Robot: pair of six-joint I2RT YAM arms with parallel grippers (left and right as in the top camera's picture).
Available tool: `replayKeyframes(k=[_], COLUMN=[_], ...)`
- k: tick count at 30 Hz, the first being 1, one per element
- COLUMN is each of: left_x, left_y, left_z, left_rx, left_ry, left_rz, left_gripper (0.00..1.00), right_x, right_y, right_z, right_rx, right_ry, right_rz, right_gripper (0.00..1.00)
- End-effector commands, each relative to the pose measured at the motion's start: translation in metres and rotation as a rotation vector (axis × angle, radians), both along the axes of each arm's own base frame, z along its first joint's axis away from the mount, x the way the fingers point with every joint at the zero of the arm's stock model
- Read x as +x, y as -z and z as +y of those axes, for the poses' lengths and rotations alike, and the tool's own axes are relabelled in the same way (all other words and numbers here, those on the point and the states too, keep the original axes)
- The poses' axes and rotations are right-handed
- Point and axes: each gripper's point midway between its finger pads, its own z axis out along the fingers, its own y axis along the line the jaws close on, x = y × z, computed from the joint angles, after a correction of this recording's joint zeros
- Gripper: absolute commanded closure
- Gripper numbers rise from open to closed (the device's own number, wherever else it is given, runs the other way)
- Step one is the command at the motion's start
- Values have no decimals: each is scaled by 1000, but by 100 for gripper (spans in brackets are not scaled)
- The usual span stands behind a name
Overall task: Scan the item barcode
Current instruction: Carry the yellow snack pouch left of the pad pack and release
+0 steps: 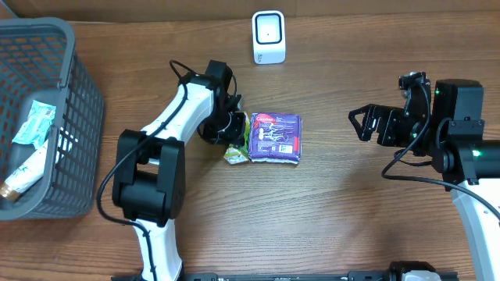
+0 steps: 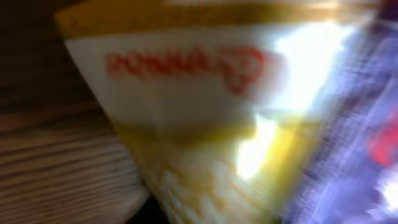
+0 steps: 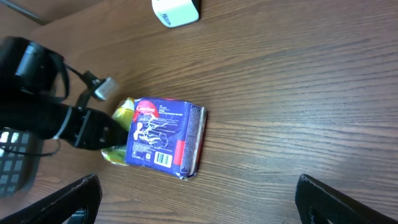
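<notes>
A yellow-green pouch [image 1: 236,151] lies on the table against the left edge of a purple packet [image 1: 275,137]. My left gripper [image 1: 233,125] is down at the pouch. The left wrist view is a close blur of the pouch [image 2: 205,124] with the purple packet [image 2: 360,124] at its right. No fingers show there, so its jaws are unreadable. The right wrist view shows the purple packet [image 3: 163,137] with a barcode facing up and the pouch [image 3: 122,114] beside it. My right gripper [image 1: 361,123] hovers open and empty to the right. A white scanner [image 1: 269,37] stands at the back.
A grey mesh basket [image 1: 78,117] with a few packaged goods sits at the far left. The left arm's cable loops above its wrist. Bare wooden table lies between the purple packet and the right arm.
</notes>
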Motion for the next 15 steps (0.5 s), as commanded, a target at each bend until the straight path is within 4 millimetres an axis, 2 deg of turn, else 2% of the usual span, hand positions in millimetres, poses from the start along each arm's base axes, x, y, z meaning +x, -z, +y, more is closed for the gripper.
replayKeyframes(k=[1, 4, 7, 9, 11, 13, 15], left_x=[-4, 9, 31, 49, 64, 71, 70], left_y=[11, -11, -56, -99, -152, -207, -259], left_z=[-2, 5, 18, 28, 39, 53, 72], left_rx=[14, 51, 110, 145, 161, 156, 137], left_ry=[1, -2, -15, -32, -60, -102, -161], left_rz=[48, 26, -44, -129, -237, -354, -465], left_gripper=[52, 48, 48, 47, 46, 42, 38], right_x=[3, 3, 3, 3, 3, 3, 3], right_y=[-7, -7, -7, -7, -7, -7, -7], right_z=[0, 0, 0, 0, 0, 0, 0], right_rx=[-11, -11, -11, -11, -11, -11, -11], right_ry=[-3, -3, -4, -4, -4, -4, -4], right_rz=[-24, -24, -24, -24, -24, -24, -24], right_gripper=[0, 0, 0, 0, 0, 0, 0])
